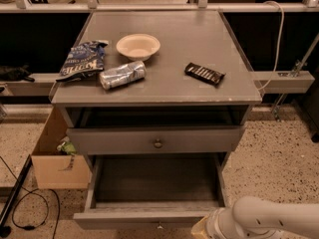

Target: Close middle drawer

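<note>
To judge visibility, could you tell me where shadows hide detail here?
Camera view: inside the middle drawer it is dim but readable; the slot under the tabletop is nearly black; the tabletop is evenly lit; the gripper, at the bottom edge, is near that drawer's front corner.

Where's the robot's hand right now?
The gripper is at the bottom right of the camera view, by the right end of the front panel of the pulled-out middle drawer.
</note>
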Tool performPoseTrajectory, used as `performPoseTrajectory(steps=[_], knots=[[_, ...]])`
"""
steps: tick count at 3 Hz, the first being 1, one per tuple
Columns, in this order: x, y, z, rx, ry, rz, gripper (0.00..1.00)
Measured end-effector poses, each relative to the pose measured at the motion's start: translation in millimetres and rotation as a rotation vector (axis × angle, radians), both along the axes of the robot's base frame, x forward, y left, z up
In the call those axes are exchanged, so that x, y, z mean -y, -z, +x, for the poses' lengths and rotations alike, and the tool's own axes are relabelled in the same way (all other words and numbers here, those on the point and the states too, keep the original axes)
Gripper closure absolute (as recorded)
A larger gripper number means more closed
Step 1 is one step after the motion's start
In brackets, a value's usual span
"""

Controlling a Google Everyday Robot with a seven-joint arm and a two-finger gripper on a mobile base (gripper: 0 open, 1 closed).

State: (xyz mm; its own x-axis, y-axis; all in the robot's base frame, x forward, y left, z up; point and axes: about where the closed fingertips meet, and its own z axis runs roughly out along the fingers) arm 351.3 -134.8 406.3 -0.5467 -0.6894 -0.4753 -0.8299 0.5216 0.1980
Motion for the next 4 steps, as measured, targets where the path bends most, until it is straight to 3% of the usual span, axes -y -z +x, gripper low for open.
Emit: performPoseTrajectory(steps=[3,4], knots=[[-1.5,1.1,0.3,-0.001,-0.003,0.0,0.34],[-8.5,0.6,25.9,0.013,-0.017,-0.004,0.04]])
